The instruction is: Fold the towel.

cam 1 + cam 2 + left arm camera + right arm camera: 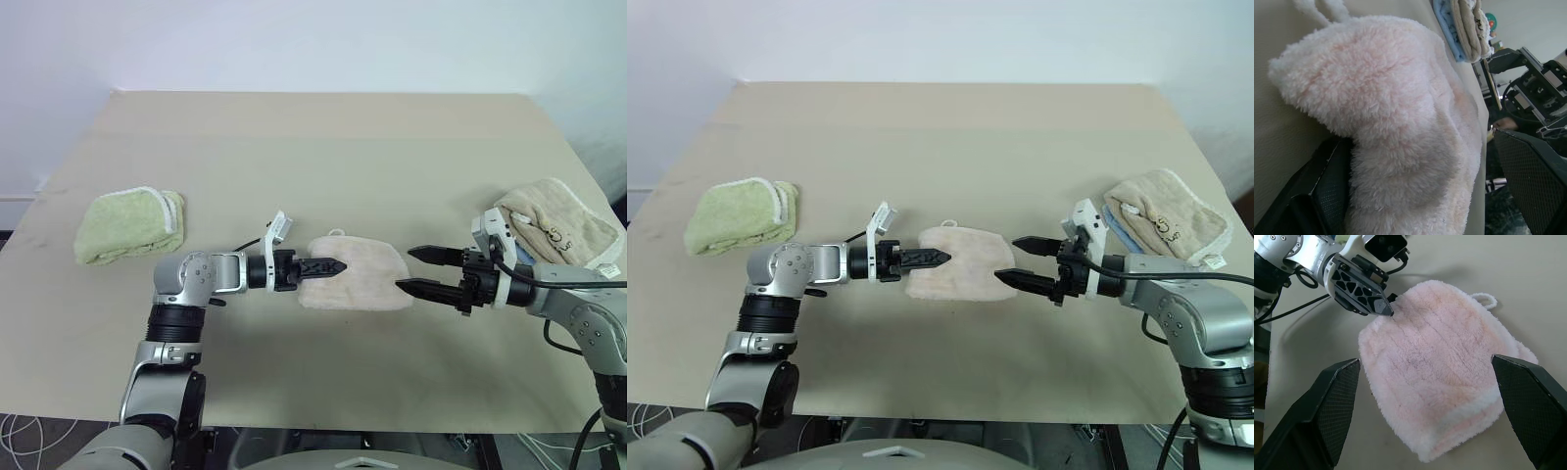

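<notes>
The pink towel (pixel 355 274) is lying folded on the table (pixel 323 137), nearer the front edge than the back. The left gripper (pixel 331 266) is reaching over the pink towel's left edge, jaws released. The right gripper (pixel 419 270) is hovering beside the right edge, jaws spread, empty. A green towel (pixel 129 224) is sitting near the left edge, a beige towel (pixel 560 223) at the right edge.

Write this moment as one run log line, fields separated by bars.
towel: folded, flat on table | left gripper: open, around its left edge | right gripper: open, apart
</notes>
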You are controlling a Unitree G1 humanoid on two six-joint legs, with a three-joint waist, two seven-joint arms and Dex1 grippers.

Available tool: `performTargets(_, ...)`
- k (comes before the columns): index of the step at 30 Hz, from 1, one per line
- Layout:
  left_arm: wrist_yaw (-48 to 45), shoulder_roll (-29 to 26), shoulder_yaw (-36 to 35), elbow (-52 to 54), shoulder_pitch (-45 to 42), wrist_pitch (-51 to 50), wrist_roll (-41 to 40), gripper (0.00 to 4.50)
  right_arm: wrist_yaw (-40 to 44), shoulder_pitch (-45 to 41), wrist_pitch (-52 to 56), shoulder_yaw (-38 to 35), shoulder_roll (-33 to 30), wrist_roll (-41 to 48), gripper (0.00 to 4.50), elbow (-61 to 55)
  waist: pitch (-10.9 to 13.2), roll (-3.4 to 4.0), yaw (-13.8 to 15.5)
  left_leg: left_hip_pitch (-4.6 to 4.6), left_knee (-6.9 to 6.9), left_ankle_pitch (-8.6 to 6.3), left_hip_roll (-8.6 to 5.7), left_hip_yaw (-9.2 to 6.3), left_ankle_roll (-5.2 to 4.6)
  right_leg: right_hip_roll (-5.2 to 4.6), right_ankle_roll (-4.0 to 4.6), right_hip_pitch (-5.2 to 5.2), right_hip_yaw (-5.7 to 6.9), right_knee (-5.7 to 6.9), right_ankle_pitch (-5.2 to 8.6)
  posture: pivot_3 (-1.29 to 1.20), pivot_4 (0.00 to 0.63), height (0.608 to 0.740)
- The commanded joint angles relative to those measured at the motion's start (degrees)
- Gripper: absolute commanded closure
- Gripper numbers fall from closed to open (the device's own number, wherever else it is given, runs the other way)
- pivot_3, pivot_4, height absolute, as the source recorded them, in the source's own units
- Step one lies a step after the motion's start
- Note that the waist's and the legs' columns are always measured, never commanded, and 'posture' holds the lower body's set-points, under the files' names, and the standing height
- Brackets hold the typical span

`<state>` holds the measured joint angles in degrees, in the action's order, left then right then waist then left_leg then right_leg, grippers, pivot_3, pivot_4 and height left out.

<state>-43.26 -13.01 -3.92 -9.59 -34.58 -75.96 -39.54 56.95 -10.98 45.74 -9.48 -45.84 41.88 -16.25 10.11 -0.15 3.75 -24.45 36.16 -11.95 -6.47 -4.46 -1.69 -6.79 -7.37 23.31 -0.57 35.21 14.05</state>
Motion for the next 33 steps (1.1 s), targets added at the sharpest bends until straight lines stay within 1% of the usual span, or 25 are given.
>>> performTargets(1, -0.6, 0.5, 1.9, -0.9, 0.1, -0.3, -0.7, 0.03, 0.2, 0.3, -0.6, -0.7, -0.1, 0.9, 0.0, -2.3, 0.0, 0.0, 0.0, 0.0, 0.0, 0.0, 0.0, 0.0, 0.0, 0.0, 0.0, 0.0, 0.0, 0.0, 0.0, 0.0, 0.15, 0.728)
performTargets(5, -0.5, -0.3, 1.9, -2.2, 0.1, 1.3, 0.5, 0.03, 0.7, 1.1, -0.9, -1.0, -0.7, 0.8, 0.0, -2.4, 0.0, 0.0, 0.0, 0.0, 0.0, 0.0, 0.0, 0.0, 0.0, 0.0, 0.0, 0.0, 0.0, 0.0, 0.0, 0.0, 0.15, 0.728)
performTargets(8, -0.4, -1.3, 2.8, -3.5, 0.1, 2.5, 1.7, 0.61, 0.9, 1.2, -0.9, -1.1, -0.9, 0.8, 0.0, -2.5, 0.0, 0.0, -0.1, 0.01, 0.02, 0.0, 0.0, 0.01, 0.0, 0.0, 0.0, -0.01, 0.0, 0.0, 0.0, 0.0, 0.15, 0.728)
performTargets(15, -1.2, -3.2, 5.6, -4.8, 0.1, 3.5, 3.0, 2.97, 0.9, 0.7, -0.7, -1.2, -1.0, 1.0, 0.0, -2.6, 0.0, 0.0, -0.4, 0.01, -0.07, 0.0, 0.03, 0.01, 0.0, 0.01, 0.0, 0.05, -0.01, 0.01, 0.0, 0.0, 0.15, 0.728)
performTargets(16, -1.3, -3.4, 5.9, -4.9, 0.2, 3.6, 3.2, 3.39, 0.9, 0.6, -0.7, -1.2, -1.0, 0.9, 0.0, -2.6, 0.0, 0.0, -0.4, 0.0, -0.08, 0.0, 0.03, 0.01, 0.0, 0.01, 0.0, 0.06, -0.01, 0.01, 0.0, 0.0, 0.15, 0.728)
performTargets(19, -1.7, -3.6, 6.5, -5.0, 0.4, 3.8, 3.6, 4.29, 1.0, 0.6, -0.7, -1.2, -1.1, 0.9, 0.0, -2.6, 0.0, 0.06, -0.3, 0.01, -0.09, -0.01, 0.02, 0.01, 0.0, 0.0, 0.0, 0.05, -0.01, 0.01, 0.0, 0.0, 0.15, 0.728)
performTargets(20, -1.8, -3.7, 6.6, -5.0, 0.4, 3.9, 3.6, 4.48, 1.0, 0.6, -0.7, -1.2, -1.1, 0.9, 0.0, -2.6, 0.0, 0.07, -0.3, 0.02, -0.07, -0.01, 0.03, 0.01, 0.0, 0.0, 0.0, 0.03, -0.01, 0.01, 0.0, 0.0, 0.15, 0.728)
performTargets(24, -0.8, -3.5, 5.8, -4.4, 0.8, 4.8, 3.6, 4.48, 1.1, 0.3, -0.8, -0.9, -1.2, 0.7, 0.0, -2.4, 0.0, 0.08, -0.6, 0.04, 0.0, 0.0, 0.04, 0.02, 0.0, 0.01, 0.01, -0.01, -0.03, 0.01, 0.01, 0.0, 0.15, 0.728)
performTargets(29, 3.4, -3.2, -0.3, -7.5, -3.4, 10.0, 4.4, 4.48, 1.9, -0.1, -0.6, -0.5, -1.2, 1.0, 0.0, -2.3, 0.0, 0.03, -0.5, 0.05, 0.02, 0.0, 0.04, 0.01, 0.0, 0.01, 0.01, -0.01, -0.02, 0.03, 0.0, 0.0, 0.15, 0.728)
performTargets(33, 4.5, -4.9, -4.9, -10.7, -7.8, 11.3, 3.1, 4.48, 2.3, -0.6, -0.7, 0.0, -1.1, 0.6, 0.0, -1.7, 0.0, -0.02, -1.5, -0.01, 0.03, 0.01, 0.06, 0.01, 0.02, 0.04, 0.0, 0.01, -0.01, 0.05, 0.0, 0.0, 0.15, 0.728)
